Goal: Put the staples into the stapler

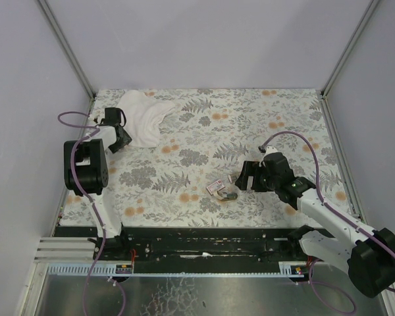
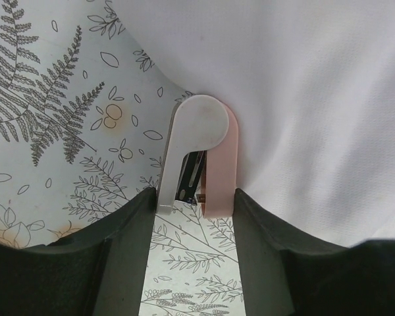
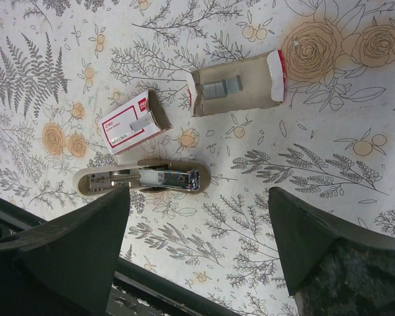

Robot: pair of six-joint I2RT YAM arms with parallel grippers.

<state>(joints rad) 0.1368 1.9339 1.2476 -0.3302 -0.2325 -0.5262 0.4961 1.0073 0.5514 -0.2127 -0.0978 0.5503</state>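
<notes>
The cloth lies at the bench's 11 o'clock corner; at its 7 o'clock edge a small tool sits between the fingers of the left end effector. At the bench's 5 o'clock lies the stapler, the staples box just beside it at 10 o'clock, a tray holding staple strips at 1 o'clock.

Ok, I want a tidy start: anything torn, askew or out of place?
The small red cardboard staple box lies open, its brown inner tray pulled out flat beside it, silver staple strip on top. The tan mini stapler lies open. The left gripper pinches a pink and white hinged piece by the white cloth.
</notes>
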